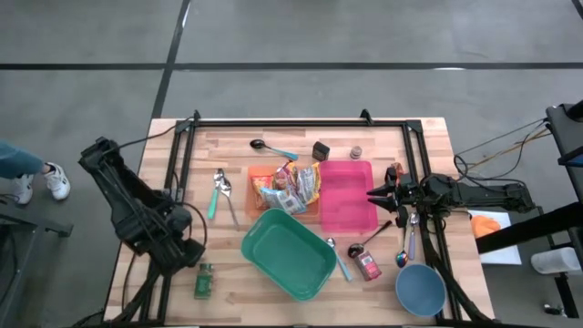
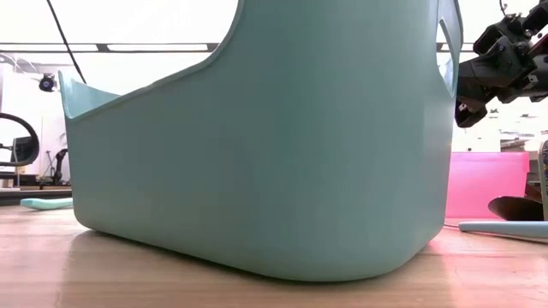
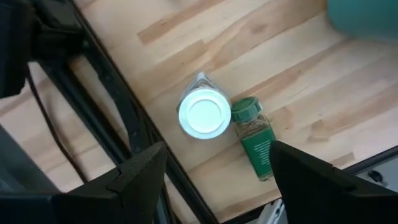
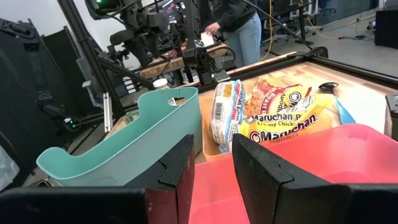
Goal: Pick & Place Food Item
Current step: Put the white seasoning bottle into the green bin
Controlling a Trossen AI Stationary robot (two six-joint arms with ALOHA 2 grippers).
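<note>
A: Where does the food item lie?

B: The ramen packets [image 1: 293, 187] sit heaped in the orange tray [image 1: 258, 173], between the pink bin [image 1: 347, 195] and the green bin [image 1: 286, 252] on the tabletop [image 1: 237, 141].

A: And your pincers?

B: The right pincer [image 1: 373, 194] hovers at the pink bin's edge, fingers narrow and empty. The left pincer [image 3: 214, 171] hangs spread wide above a white-lidded jar [image 3: 203, 114] and green spice bottle [image 3: 254, 136], near the tabletop's corner.

A: How will a packet handle?

B: Likely light, crinkly and slippery, with brittle noodles inside. You would do best to pinch across a packet's narrow thickness at an upstanding edge [image 4: 225, 111], gently.
</note>
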